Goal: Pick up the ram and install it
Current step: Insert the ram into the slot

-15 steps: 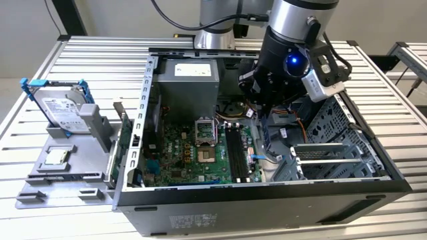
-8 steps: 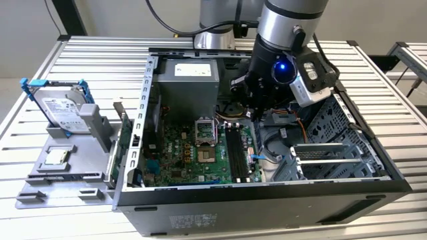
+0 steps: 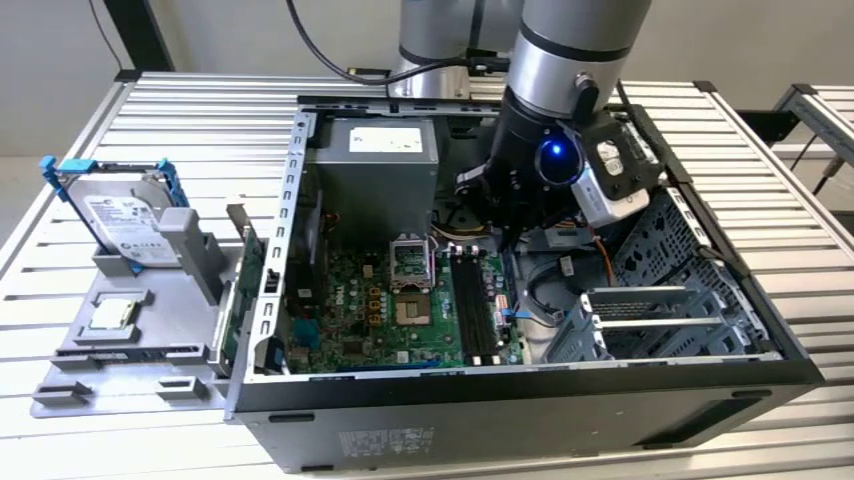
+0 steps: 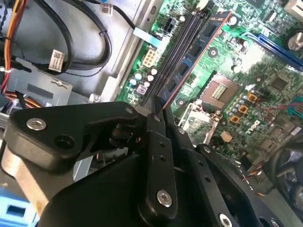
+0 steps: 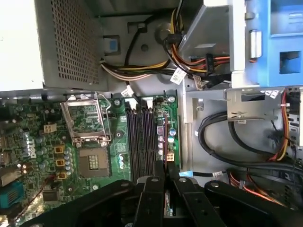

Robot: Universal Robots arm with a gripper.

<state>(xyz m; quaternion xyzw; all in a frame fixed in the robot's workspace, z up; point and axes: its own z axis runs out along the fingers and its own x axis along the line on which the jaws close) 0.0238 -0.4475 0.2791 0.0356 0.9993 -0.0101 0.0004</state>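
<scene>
Reaching down into the open black computer case (image 3: 534, 400), the arm's black jaws are clamped on the ram (image 4: 199, 49), a thin, long, dark circuit-board stick with blue chips, gripped at one end. In the second wrist view the ram stands on edge along the black memory slots (image 5: 142, 142) of the green motherboard (image 5: 42, 142), beside the open silver processor socket (image 5: 85, 118). Whether it is fully seated cannot be told. On the slatted metal table (image 3: 747, 130), at the exterior view's left, a silver hard drive in a blue bracket (image 3: 120, 215) stands on a grey tray (image 3: 80, 370).
</scene>
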